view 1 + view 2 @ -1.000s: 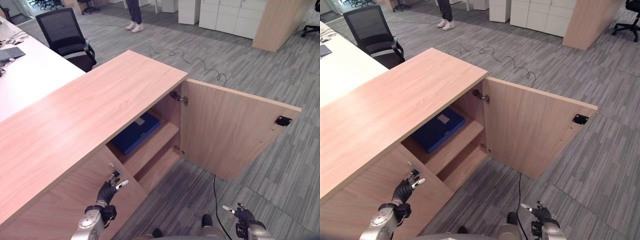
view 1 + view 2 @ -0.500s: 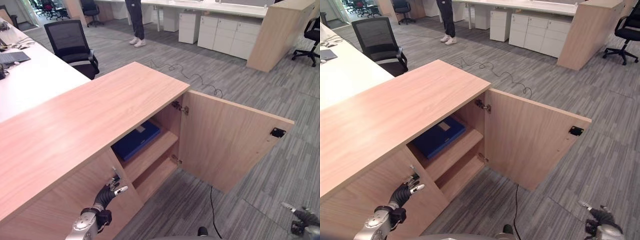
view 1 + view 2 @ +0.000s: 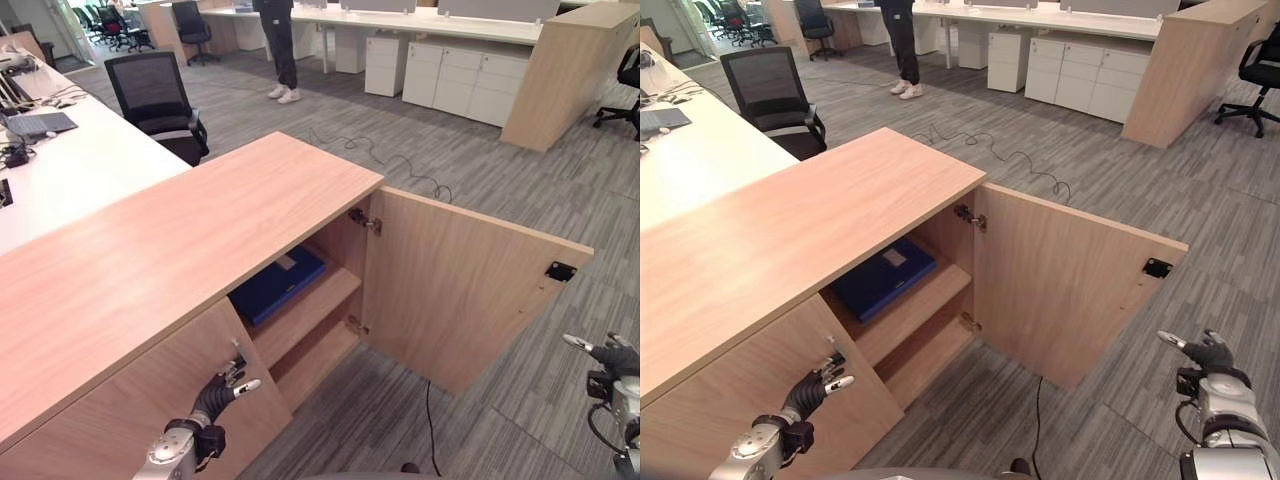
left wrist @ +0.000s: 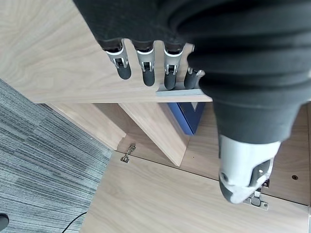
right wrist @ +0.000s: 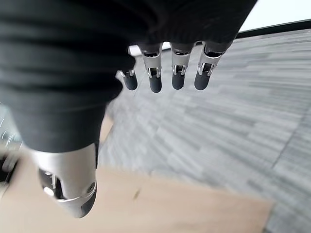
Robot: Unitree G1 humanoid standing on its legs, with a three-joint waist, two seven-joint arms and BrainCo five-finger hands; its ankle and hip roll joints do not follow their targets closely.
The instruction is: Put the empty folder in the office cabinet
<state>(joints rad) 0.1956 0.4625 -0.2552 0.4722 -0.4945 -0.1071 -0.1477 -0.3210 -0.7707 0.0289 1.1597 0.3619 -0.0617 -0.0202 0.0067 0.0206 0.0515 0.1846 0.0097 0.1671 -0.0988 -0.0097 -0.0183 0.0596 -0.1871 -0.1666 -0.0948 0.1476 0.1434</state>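
Just beyond the left hand [image 3: 218,392], on the upper shelf [image 3: 305,305] of the cabinet [image 3: 200,250], the blue folder [image 3: 277,284] is lying flat, so the placing is judged done. The left hand, fingers relaxed and empty, is hovering at the closed door's [image 3: 130,400] edge. The right hand [image 3: 1202,352], fingers straight and holding nothing, is reaching near the open door [image 3: 1070,290], probably to shut it.

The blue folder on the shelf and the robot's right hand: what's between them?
In the right eye view, the open cabinet door stands between the blue folder and the right hand.
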